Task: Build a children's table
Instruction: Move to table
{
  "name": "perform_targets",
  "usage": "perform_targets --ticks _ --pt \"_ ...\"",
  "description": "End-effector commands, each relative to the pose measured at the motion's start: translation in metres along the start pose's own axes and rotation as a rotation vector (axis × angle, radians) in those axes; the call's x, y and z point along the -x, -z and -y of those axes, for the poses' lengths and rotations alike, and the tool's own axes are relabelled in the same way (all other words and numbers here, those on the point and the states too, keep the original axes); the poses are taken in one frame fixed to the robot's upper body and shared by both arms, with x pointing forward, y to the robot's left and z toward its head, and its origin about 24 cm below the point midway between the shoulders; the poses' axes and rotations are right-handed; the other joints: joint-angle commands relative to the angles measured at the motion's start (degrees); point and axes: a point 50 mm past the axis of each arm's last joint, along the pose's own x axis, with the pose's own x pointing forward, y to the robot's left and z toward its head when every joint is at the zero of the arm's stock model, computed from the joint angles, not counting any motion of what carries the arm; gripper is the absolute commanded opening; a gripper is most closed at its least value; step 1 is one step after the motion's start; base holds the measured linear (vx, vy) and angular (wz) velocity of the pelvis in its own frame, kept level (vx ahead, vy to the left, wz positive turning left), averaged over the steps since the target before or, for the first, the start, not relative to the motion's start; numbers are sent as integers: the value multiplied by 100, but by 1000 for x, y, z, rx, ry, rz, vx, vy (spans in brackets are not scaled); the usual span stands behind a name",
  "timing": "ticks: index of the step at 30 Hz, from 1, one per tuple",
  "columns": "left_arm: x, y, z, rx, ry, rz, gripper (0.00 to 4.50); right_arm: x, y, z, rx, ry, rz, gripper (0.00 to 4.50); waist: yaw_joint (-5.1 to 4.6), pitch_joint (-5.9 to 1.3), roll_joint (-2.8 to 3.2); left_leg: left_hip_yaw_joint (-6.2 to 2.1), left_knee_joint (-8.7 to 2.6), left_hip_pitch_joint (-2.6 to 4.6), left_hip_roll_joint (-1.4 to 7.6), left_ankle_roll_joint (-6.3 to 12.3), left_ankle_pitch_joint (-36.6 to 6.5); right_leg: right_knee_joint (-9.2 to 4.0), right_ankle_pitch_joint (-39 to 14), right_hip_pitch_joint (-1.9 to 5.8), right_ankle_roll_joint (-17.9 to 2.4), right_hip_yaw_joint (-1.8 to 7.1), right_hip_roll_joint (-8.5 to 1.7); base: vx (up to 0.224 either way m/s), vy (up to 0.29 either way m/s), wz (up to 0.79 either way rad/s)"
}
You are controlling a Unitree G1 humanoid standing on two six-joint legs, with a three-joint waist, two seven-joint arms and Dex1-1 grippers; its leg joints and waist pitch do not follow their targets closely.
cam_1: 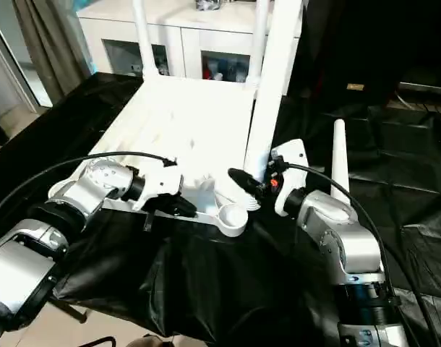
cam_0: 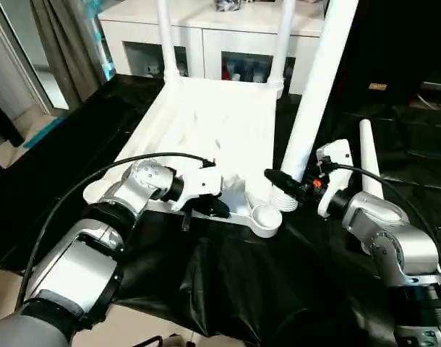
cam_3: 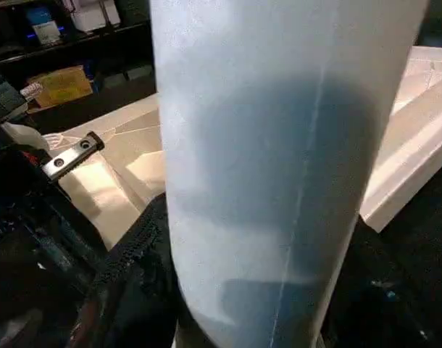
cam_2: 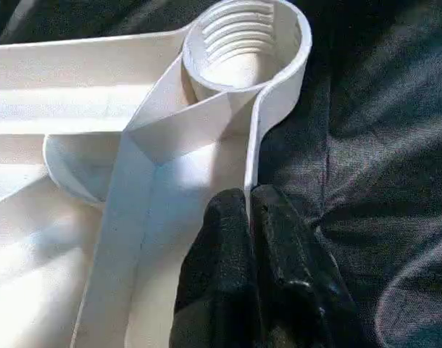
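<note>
Two legs [cam_0: 165, 36] already stand upright in the far corner sockets of our upside-down table top [cam_0: 199, 123], which lies ribbed side up on the black sheet [cam_0: 228, 289] covering the worktop. We take that table top as our landmark.

At its near edge, toward the right, our left gripper [cam_0: 210, 207] has its two black fingers [cam_2: 239, 268] pressed together on the thin upright rim, pinching it just short of the near right corner socket [cam_2: 243, 43]. In the left wrist view that socket is open, with thread rings inside. A black cable [cam_0: 97, 177] loops over our left forearm.

Just right of the gripper, beside that empty socket, a third leg [cam_0: 314, 94] rises steeply from the table top's near right corner, leaning a little. Our right gripper [cam_0: 282, 182] is closed around its lower end, above the ribbed screw tip, which hangs close over the table top near the socket; we cannot tell whether the tip touches anything. In the right wrist view the leg stands broad and close, with a black finger [cam_3: 138, 239] on each side of it.

Right of the table top, apart from it, the fourth leg [cam_0: 369, 155] lies on the black sheet.

Beyond the table top's far edge stands a white cabinet [cam_0: 206, 29] with glass-fronted shelves.
</note>
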Motion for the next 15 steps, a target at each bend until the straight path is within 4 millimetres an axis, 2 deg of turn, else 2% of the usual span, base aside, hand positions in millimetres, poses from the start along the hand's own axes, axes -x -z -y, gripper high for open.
perform_targets --ticks 1,4,7,12,15 --pt "2 10 3 68 11 -25 57 -3 -7 -1 28 -13 19 191 38 -435 -54 -199 -352 100 348 221 -960 -470 -1036 333 -1126 340 -553 0 0 0" --pt "1 9 2 55 -13 -19 93 -3 -8 -1 29 -15 20 191 45 -445 -49 -206 -355 103 357 226 -948 -465 -992 329 -1122 344 -558 0 0 0" --pt "1 9 1 43 -33 -21 100 -3 -8 -1 29 -16 21 191 42 -449 -40 -213 -355 97 362 250 -925 -448 -808 333 -1147 343 -555 0 0 0" --pt "1 10 0 52 -46 -29 100 -1 -8 0 28 -13 22 191 53 -444 -17 -212 -360 108 367 219 -1020 -462 -851 325 -1175 343 -560 0 0 0" --pt "2 10 -1 64 -40 -29 65 -1 -7 0 27 -12 23 191 47 -441 -20 -212 -363 103 365 210 -1031 -460 -832 327 -1183 342 -554 0 0 0"
